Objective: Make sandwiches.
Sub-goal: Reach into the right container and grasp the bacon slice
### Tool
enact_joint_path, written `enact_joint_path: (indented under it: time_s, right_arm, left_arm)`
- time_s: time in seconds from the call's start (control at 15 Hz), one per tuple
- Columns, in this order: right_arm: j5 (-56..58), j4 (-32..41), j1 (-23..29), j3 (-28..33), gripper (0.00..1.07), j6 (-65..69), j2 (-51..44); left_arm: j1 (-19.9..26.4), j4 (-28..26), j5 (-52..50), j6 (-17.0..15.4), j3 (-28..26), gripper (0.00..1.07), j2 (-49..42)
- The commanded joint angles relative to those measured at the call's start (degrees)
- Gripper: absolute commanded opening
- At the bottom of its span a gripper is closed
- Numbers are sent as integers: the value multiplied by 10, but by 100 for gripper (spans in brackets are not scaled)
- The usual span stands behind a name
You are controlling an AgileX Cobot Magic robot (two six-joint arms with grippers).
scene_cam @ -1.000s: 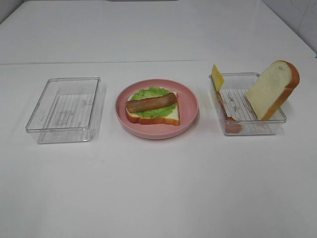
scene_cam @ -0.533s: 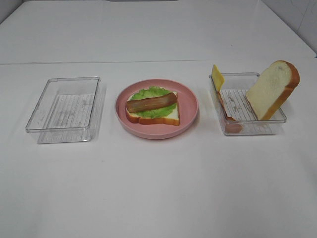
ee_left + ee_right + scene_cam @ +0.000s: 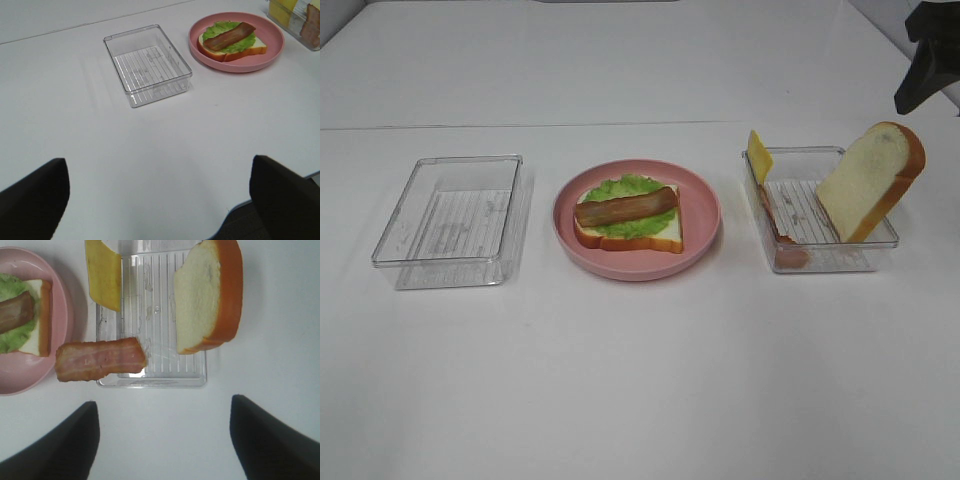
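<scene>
One open-faced sandwich (image 3: 628, 220) on round pink plate (image 3: 708, 215)

Two trays (image 3: 460, 222) (image 3: 798, 212), one plate (image 3: 706, 215), two bread slices (image 3: 661, 236) (image 3: 870, 180), two bacon strips (image 3: 625, 207) (image 3: 100, 360), one lettuce leaf (image 3: 620, 187), one cheese slice (image 3: 759, 155)

The white table (image 3: 620, 380) bears a clear tray (image 3: 445, 262), pink plate (image 3: 706, 214) and second tray (image 3: 835, 246).

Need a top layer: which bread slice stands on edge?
The bare slice in the right tray; the other slice lies on the pink plate under lettuce.
</scene>
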Motion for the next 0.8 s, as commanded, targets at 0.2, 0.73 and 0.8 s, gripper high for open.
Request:
enact_joint_path:
  time_s: [0.2,0.73,0.8]
  right_arm:
    - [82,122,4,-76,69,-22,78]
    - [54,33,172,-77,69,83,114]
    - [52,25,184,-78,69,91,129]
  left_arm:
    - [-1,-2,-5,1,1,93,-13]
    - [-1,-2,-5,0,1,93,-13]
    - [-1,-2,-5,0,1,93,-13]
